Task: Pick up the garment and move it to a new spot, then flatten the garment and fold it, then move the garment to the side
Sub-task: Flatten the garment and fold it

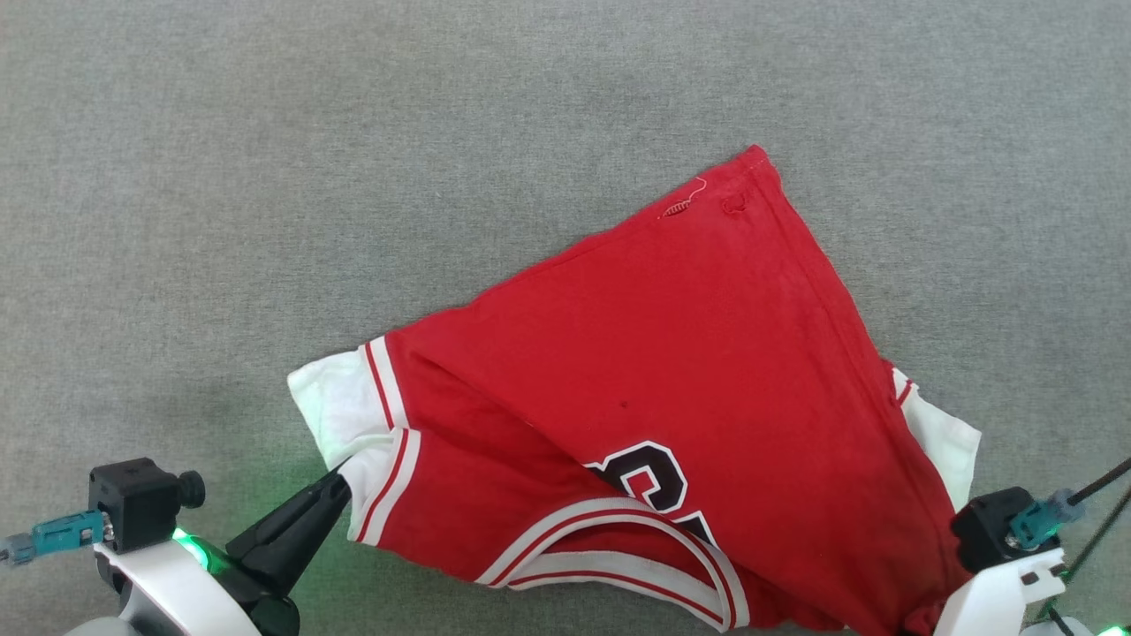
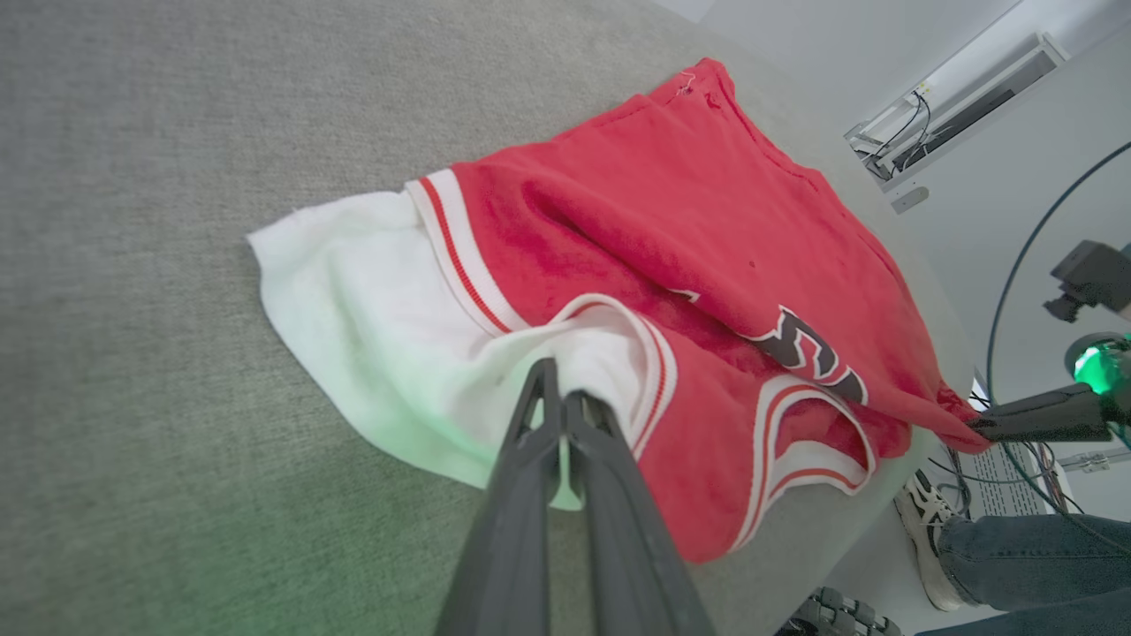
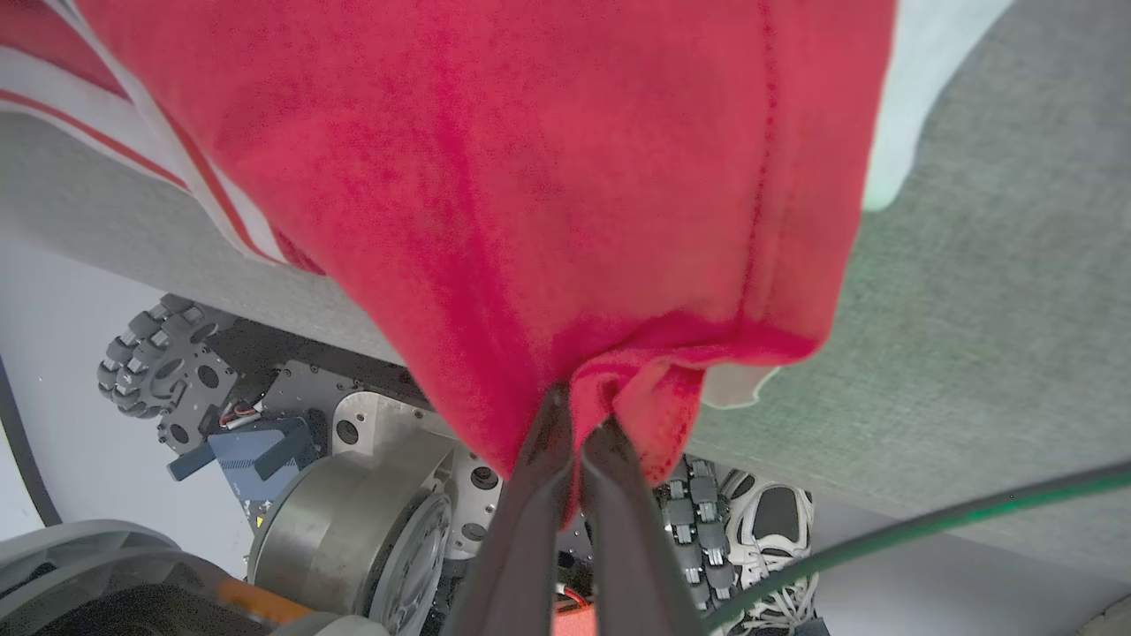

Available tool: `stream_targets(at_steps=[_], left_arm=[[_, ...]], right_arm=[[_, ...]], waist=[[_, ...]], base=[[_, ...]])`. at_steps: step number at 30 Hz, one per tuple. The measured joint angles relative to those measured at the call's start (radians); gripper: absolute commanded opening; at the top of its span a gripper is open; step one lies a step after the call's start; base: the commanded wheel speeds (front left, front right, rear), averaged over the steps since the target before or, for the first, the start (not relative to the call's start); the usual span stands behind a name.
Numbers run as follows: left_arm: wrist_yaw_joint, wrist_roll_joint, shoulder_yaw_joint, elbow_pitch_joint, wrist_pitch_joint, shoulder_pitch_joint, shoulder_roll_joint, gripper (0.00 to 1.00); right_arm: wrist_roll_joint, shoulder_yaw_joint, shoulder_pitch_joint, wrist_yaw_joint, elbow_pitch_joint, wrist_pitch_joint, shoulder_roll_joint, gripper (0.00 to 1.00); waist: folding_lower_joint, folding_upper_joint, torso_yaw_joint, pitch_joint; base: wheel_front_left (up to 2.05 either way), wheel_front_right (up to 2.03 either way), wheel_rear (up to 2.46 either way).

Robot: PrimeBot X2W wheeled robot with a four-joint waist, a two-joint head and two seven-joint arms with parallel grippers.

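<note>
The small red white-sleeved cloth T-shirt point(image 1: 671, 353) on the grey felt surface point(image 1: 265, 177) is gripped by the left pincer point(image 1: 343, 481) at a sleeve and the right pincer point(image 3: 573, 424) at a red corner, and seems ready to be lifted evenly and moved.

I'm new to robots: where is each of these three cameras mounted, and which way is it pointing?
Head view: on the head, facing down at the shirt on the table; left gripper lower left, pinching it.
Left wrist view: on the left wrist, facing along that gripper to the shirt; right gripper at far right, gripping red cloth.
Right wrist view: on the right wrist, facing along that gripper into red cloth; wheeled base below.
Shared: both wrist views catch the shirt and a person's shoe.
</note>
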Motion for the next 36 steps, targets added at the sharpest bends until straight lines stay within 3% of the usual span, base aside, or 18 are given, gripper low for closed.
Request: stream_targets(at_steps=[1, 3, 9, 14, 18, 21, 24, 30, 36], left_arm=[[0.0, 0.0, 0.0, 0.001, 0.0, 0.002, 0.0, 0.0], [0.0, 0.0, 0.0, 0.002, 0.0, 0.004, 0.0, 0.0], [0.0, -0.001, -0.012, 0.0, 0.0, 0.005, -0.003, 0.0], [0.0, 0.002, -0.023, -0.005, 0.0, -0.005, -0.022, 0.0], [0.0, 0.005, -0.036, -0.007, 0.0, -0.028, -0.036, 0.0], [0.0, 0.003, -0.055, -0.008, 0.0, -0.045, -0.051, 0.0], [0.0, -0.001, -0.069, -0.007, 0.0, -0.06, -0.061, 0.0], [0.0, -0.004, -0.087, -0.004, 0.0, -0.094, -0.082, 0.0], [0.0, -0.005, -0.114, 0.006, 0.0, -0.124, -0.099, 0.0]], right_arm=[[0.0, 0.007, 0.001, 0.0, 0.008, -0.016, 0.003, 0.01], [-0.008, 0.005, -0.005, 0.0, 0.014, -0.054, 0.005, 1.0], [0.014, -0.071, -0.07, 0.0, -0.09, -0.083, -0.016, 1.0], [0.023, -0.157, -0.303, 0.0, -0.122, -0.115, -0.054, 1.0], [-0.021, -0.108, -0.517, 0.0, 0.046, -0.219, -0.044, 1.0], [-0.055, -0.051, -0.627, 0.0, 0.212, -0.26, -0.02, 1.0], [-0.097, -0.013, -0.728, 0.0, 0.358, -0.281, -0.035, 1.0], [-0.134, 0.085, -0.847, 0.0, 0.568, -0.256, -0.073, 1.0], [-0.136, 0.163, -0.918, 0.0, 0.679, -0.212, -0.105, 1.0]], waist=[[0.0, 0.0, -0.002, -0.001], [0.0, 0.0, -0.005, -0.003], [0.0, 0.0, 0.01, -0.01], [0.0, 0.0, 0.039, -0.003], [0.0, 0.0, 0.065, 0.014], [0.0, 0.0, 0.086, 0.028], [0.0, 0.0, 0.109, 0.042], [0.0, 0.0, 0.148, 0.083], [0.0, 0.0, 0.174, 0.111]], base=[[0.0, 0.0, 0.0], [0.0, 0.0, 0.0], [0.0, 0.0, 0.0], [0.0, 0.0, 0.0], [0.0, 0.0, 0.0], [0.0, 0.0, 0.0], [0.0, 0.0, 0.0], [0.0, 0.0, 0.0], [0.0, 0.0, 0.0]])
